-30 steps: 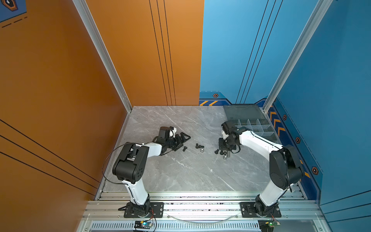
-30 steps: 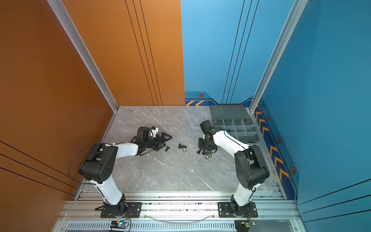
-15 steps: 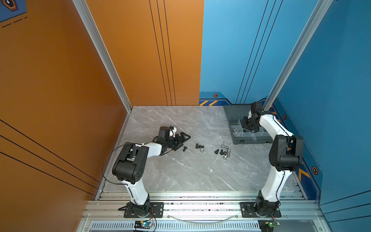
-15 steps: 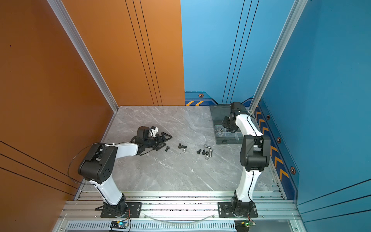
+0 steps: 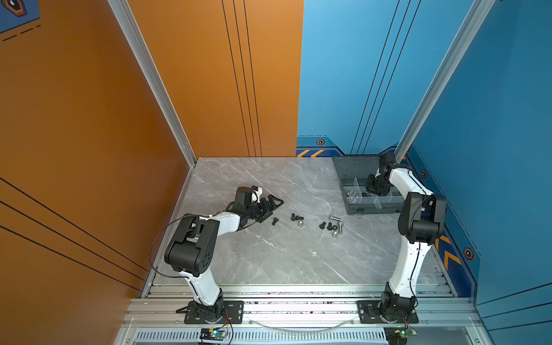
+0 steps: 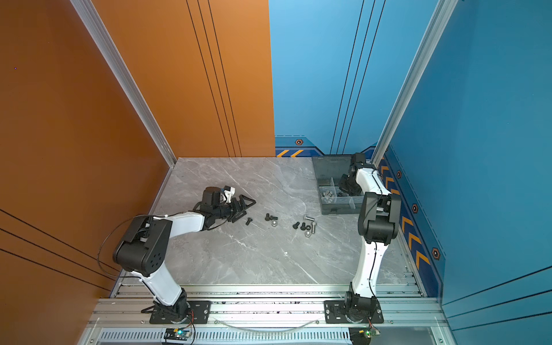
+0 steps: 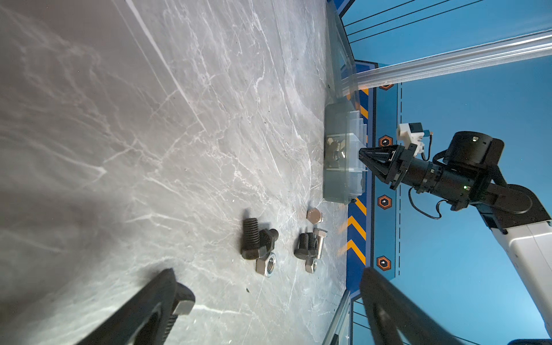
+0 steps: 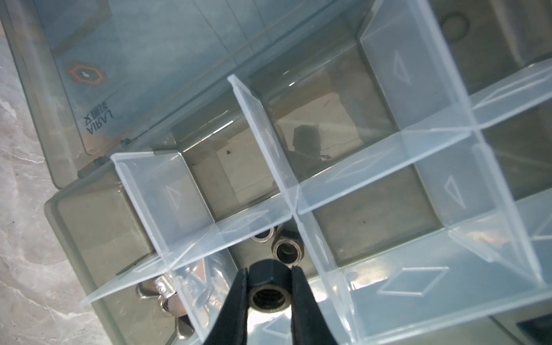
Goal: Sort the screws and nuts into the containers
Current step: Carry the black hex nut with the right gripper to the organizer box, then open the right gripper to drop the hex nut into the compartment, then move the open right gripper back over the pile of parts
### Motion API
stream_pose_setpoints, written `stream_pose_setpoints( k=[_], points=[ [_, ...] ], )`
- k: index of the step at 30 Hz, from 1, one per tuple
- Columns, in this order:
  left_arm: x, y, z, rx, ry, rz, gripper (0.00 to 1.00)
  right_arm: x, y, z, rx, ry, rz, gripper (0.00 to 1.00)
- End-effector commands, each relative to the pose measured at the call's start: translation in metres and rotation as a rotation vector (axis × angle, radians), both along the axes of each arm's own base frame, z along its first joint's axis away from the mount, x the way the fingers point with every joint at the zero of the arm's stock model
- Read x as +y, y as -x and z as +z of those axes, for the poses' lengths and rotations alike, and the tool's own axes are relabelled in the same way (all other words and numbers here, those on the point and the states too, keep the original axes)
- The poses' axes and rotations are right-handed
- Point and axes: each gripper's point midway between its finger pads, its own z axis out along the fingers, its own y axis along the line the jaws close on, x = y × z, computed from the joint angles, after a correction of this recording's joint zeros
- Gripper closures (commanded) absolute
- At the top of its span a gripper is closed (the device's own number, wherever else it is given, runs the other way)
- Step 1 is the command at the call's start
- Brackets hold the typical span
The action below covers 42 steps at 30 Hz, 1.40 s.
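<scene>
Containers (image 5: 368, 209): grey box at the table's (image 5: 268, 263) far right, lid (image 5: 354, 168) open; unmoved.
Right gripper (image 5: 372, 187): brought from the loose pile (image 5: 330, 226) a second ago to above the box; closed narrowly on a black nut (image 8: 268, 294).
Left gripper (image 5: 273, 210): spread wide, empty, unchanged, beside the screws (image 5: 274, 221).
Nut: held over a compartment (image 8: 317, 248) where other nuts (image 8: 287, 251) are seen.
</scene>
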Motion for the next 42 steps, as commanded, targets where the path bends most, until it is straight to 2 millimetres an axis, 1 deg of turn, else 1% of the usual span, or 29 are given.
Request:
stream_pose_setpoints(
  k=[1,5,6,10,15,17,19,22,24,26,28,30,32,34,36,38,40,42],
  points=[
    [0.001,-0.003,0.008,-0.026,-0.001,0.007,0.02,-0.002,0.003,-0.004,0.031,0.017,0.008,0.91],
    [0.001,-0.003,0.008,-0.025,-0.002,0.006,0.02,-0.002,0.003,-0.005,0.035,0.019,0.013,0.73],
    [0.001,-0.003,0.008,-0.025,-0.002,0.005,0.02,-0.003,0.003,-0.004,0.034,0.021,0.014,0.70],
    [0.002,-0.002,0.009,-0.024,0.001,0.008,0.02,-0.004,0.004,0.006,0.024,0.016,0.026,0.67],
    [0.005,0.000,0.010,-0.025,-0.006,0.014,0.02,-0.001,0.007,0.028,-0.012,0.000,0.047,0.64],
    [0.005,0.000,0.011,-0.029,-0.007,0.014,0.02,0.008,0.008,0.050,-0.056,-0.029,0.073,0.62],
    [0.006,0.001,0.010,-0.026,-0.008,0.016,0.02,0.021,0.014,0.059,-0.067,-0.048,0.100,0.61],
    [0.006,0.000,0.010,-0.026,-0.008,0.017,0.02,0.044,0.030,0.066,-0.067,-0.062,0.147,0.60],
    [0.006,0.001,0.010,-0.026,-0.008,0.015,0.02,0.062,0.044,0.066,-0.058,-0.063,0.185,0.59],
    [0.006,0.001,0.010,-0.028,-0.007,0.013,0.02,0.082,0.059,0.063,-0.042,-0.063,0.231,0.57],
    [0.007,0.000,0.009,-0.024,-0.006,0.013,0.02,0.102,0.074,0.055,-0.015,-0.072,0.276,0.56],
    [0.007,0.000,0.009,-0.024,-0.006,0.013,0.02,0.123,0.090,0.045,0.021,-0.083,0.319,0.56],
    [0.008,-0.001,0.008,-0.023,-0.007,0.014,0.02,0.150,0.103,0.033,0.039,-0.094,0.362,0.55],
    [0.008,0.000,0.006,-0.017,-0.006,0.013,0.02,0.173,0.114,0.021,0.057,-0.120,0.390,0.55],
    [0.007,0.000,0.005,-0.016,-0.005,0.010,0.02,0.191,0.123,0.010,0.077,-0.129,0.409,0.54],
    [0.008,0.001,0.006,-0.016,-0.005,0.011,0.02,0.198,0.129,-0.001,0.102,-0.127,0.408,0.54],
    [0.009,0.002,0.006,-0.015,-0.004,0.011,0.02,0.201,0.137,-0.012,0.131,-0.142,0.384,0.54],
    [0.011,0.002,0.007,-0.018,-0.004,0.014,0.03,0.201,0.142,-0.019,0.145,-0.150,0.368,0.54]
  ],
)
